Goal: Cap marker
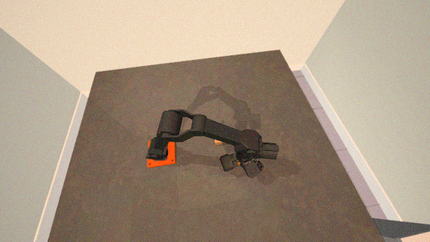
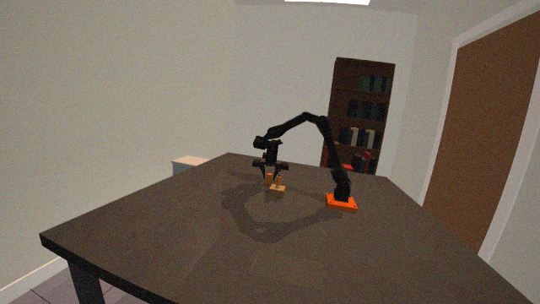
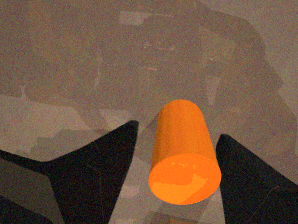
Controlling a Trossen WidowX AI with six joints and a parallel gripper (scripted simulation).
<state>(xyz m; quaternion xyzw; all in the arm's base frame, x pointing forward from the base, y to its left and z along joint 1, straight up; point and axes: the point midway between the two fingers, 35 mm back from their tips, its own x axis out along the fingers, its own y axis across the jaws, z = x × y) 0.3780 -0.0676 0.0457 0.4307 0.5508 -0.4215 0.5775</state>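
The orange cap [image 1: 238,163] [image 2: 269,180] [image 3: 185,177] stands upright on the table beside the holder block. My gripper [image 2: 269,177] [image 3: 179,135] points down with its fingers on either side of the cap. It is open: in the wrist view a gap shows between the left finger and the cap, while the right finger is very close to the cap's side. The marker [image 2: 278,181] stands upright in the light wooden holder block [image 1: 218,142] [image 2: 273,188], its orange upper part uncapped. The arm hides the marker in the top view.
The arm's orange base plate [image 1: 171,154] [image 2: 342,206] is bolted to the dark table [image 1: 141,202] [image 2: 169,236]. The marker and block stand close to the gripper, on its base side. The arm arches above the table. A bookshelf [image 2: 359,93] stands beyond the table.
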